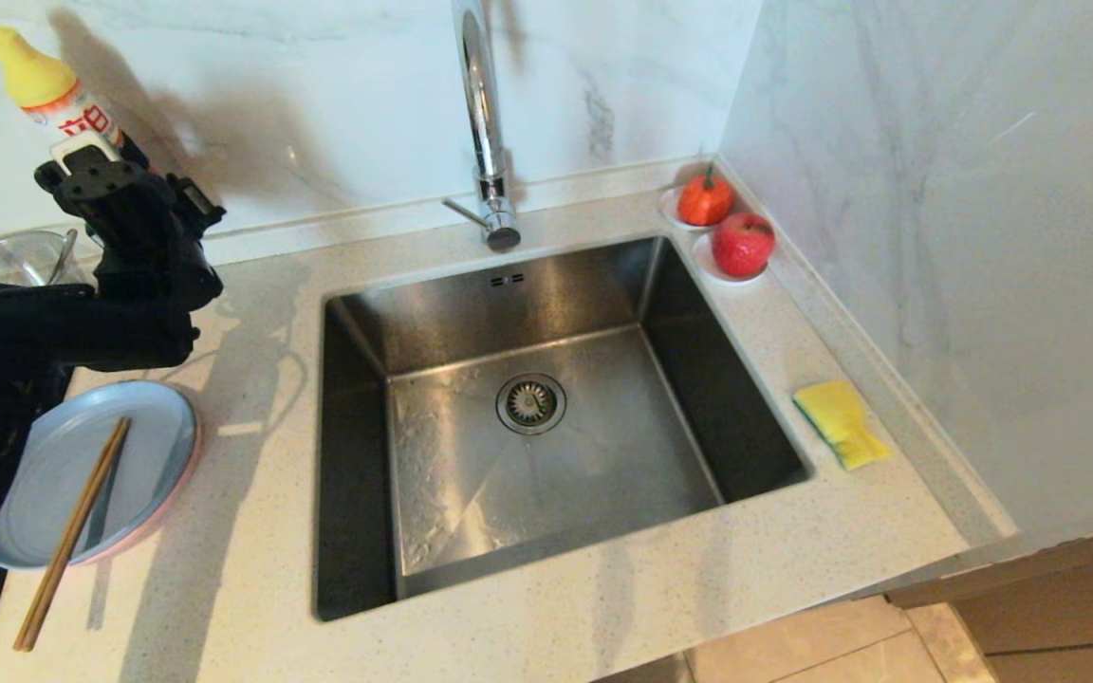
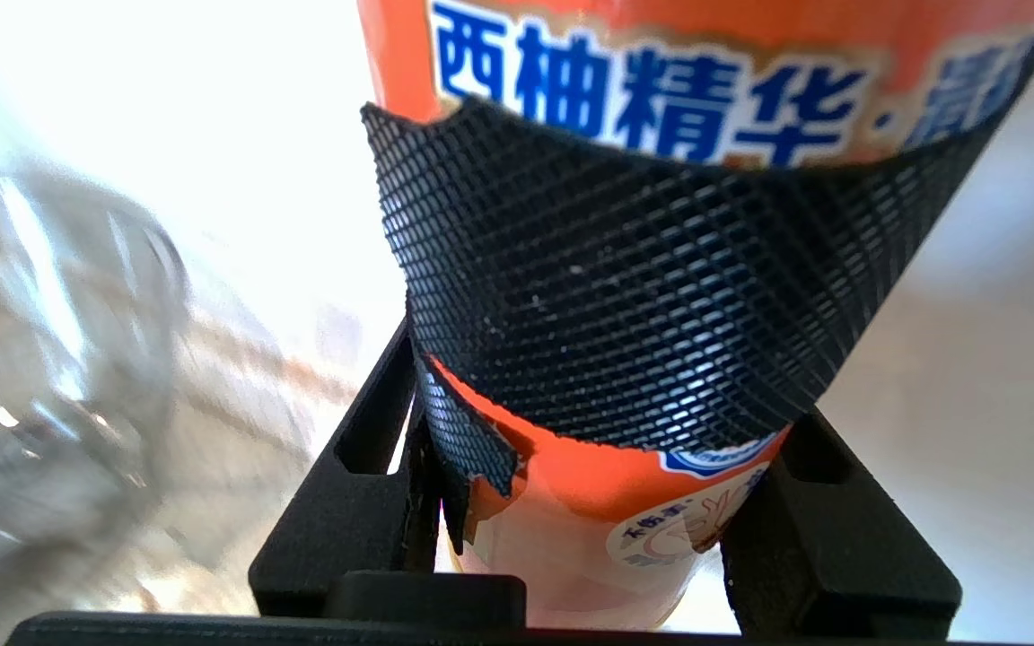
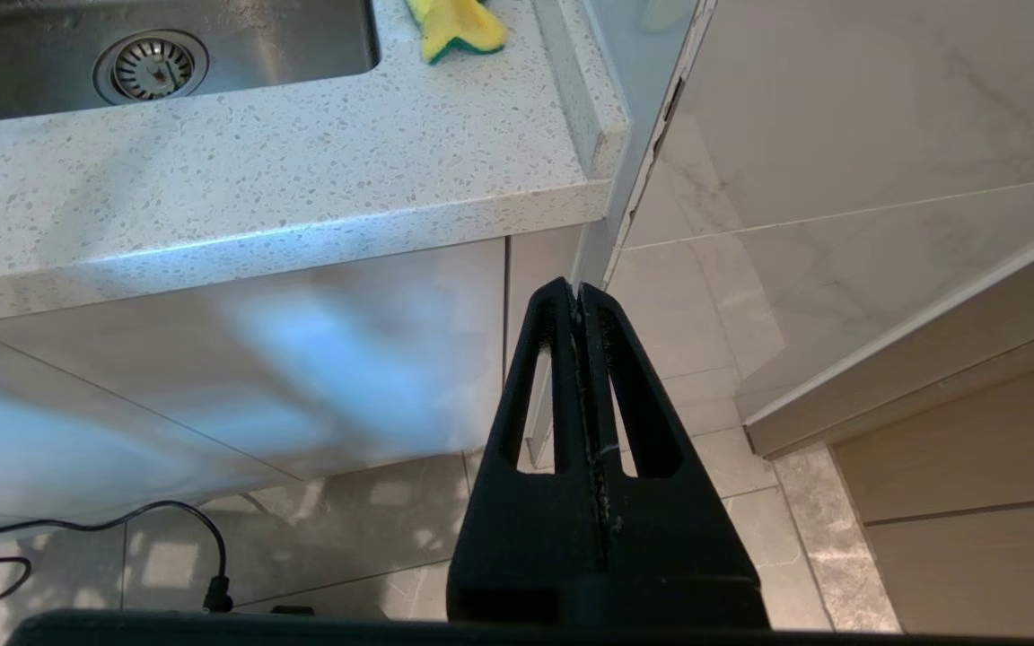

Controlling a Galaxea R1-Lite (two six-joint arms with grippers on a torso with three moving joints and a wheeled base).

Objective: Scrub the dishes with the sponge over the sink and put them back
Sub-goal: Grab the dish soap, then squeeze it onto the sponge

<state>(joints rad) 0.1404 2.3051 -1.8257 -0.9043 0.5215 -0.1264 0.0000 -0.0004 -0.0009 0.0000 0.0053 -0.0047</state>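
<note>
Dishes (image 1: 82, 465) stacked below the left gripper (image 1: 82, 156), chopsticks (image 1: 72, 531) across them.
Its fingers clamp an orange detergent bottle (image 2: 625, 81); right gripper (image 3: 582, 301) pressed closed, sponge (image 3: 456, 25) beyond it.

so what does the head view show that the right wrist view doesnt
Only the head view shows the left gripper shut on the detergent bottle, the blue plate with chopsticks across it, the faucet and the two fruits. Only the right wrist view shows the right gripper, shut and parked out past the counter edge, plus the cabinet front and floor. Both show the sink, its drain and the sponge on the counter.
</note>
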